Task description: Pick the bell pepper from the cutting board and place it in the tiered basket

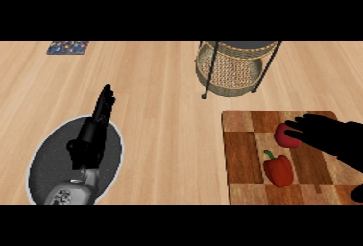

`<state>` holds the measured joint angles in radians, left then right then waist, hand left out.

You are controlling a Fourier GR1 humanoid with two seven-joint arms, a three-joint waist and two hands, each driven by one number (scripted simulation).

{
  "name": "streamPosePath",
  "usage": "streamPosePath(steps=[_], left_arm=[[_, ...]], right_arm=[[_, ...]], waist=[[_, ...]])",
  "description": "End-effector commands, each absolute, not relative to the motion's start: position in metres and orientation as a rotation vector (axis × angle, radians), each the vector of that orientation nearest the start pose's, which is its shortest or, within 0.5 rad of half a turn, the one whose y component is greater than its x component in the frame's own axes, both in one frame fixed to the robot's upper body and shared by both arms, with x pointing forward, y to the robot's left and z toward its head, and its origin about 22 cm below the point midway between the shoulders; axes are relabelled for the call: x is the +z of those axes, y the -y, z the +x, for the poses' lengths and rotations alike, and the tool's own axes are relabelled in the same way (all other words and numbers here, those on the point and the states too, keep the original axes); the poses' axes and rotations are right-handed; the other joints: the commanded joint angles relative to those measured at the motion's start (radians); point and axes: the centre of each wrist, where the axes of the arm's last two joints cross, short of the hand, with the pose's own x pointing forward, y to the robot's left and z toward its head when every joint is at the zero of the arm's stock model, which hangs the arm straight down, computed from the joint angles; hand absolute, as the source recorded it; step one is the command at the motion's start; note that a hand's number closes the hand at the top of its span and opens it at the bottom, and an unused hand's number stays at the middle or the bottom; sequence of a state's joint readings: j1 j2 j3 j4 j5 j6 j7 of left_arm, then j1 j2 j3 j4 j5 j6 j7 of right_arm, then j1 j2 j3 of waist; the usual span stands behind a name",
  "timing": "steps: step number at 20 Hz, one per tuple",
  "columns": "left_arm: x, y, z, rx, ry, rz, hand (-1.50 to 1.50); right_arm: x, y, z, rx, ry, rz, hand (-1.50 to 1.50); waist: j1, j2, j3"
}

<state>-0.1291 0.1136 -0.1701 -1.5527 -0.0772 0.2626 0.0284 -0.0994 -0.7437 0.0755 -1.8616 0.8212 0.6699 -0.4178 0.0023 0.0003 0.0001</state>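
Bench, wood-grained, with board, basket, plate and produce.

Bench [163, 120] carried a checkered cutting board [245, 158] at lower right, a grey plate [50, 158] at lower left, a wicker tiered basket [237, 67] at top centre, and a small patterned mat [68, 47] at top left. Left hand [96, 129] rested over the plate, fingers straight. Right hand [330, 134] lay over the board, fingers spread, partly covering a round red item [285, 137]. Bell pepper [279, 169], red, lay on the board just below that hand, apart from it.
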Motion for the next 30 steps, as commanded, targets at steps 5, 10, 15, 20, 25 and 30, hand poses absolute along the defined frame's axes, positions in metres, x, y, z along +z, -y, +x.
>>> streamPosePath(steps=[5, 10, 15, 20, 25, 30], left_arm=[[0.027, -0.192, 0.271, -0.101, 1.660, 0.189, 0.00], [0.021, -0.211, 0.265, -0.111, 1.662, 0.202, 0.00], [0.033, -0.202, 0.276, -0.112, 1.667, 0.196, 0.00], [0.018, -0.207, 0.282, -0.106, 1.651, 0.200, 0.00], [0.025, -0.207, 0.279, -0.095, 1.643, 0.193, 0.00], [0.021, -0.202, 0.258, -0.108, 1.656, 0.185, 0.00]], right_arm=[[0.137, 0.300, 0.245, 1.902, 1.321, -0.354, -1.50], [0.124, 0.310, 0.250, 1.898, 1.307, -0.355, -1.50], [0.128, 0.302, 0.253, 1.911, 1.267, -0.332, -1.50], [0.107, 0.290, 0.243, 1.908, 1.266, -0.348, -1.50], [0.094, 0.294, 0.249, 1.895, 1.241, -0.346, -1.50], [0.071, 0.284, 0.247, 1.890, 1.250, -0.343, -1.50]], waist=[[-0.002, 0.000, 0.000], [0.000, 0.000, 0.000], [-0.001, -0.001, 0.000], [-0.006, 0.000, 0.000], [-0.003, 0.000, 0.000], [-0.001, 0.000, 0.000]])
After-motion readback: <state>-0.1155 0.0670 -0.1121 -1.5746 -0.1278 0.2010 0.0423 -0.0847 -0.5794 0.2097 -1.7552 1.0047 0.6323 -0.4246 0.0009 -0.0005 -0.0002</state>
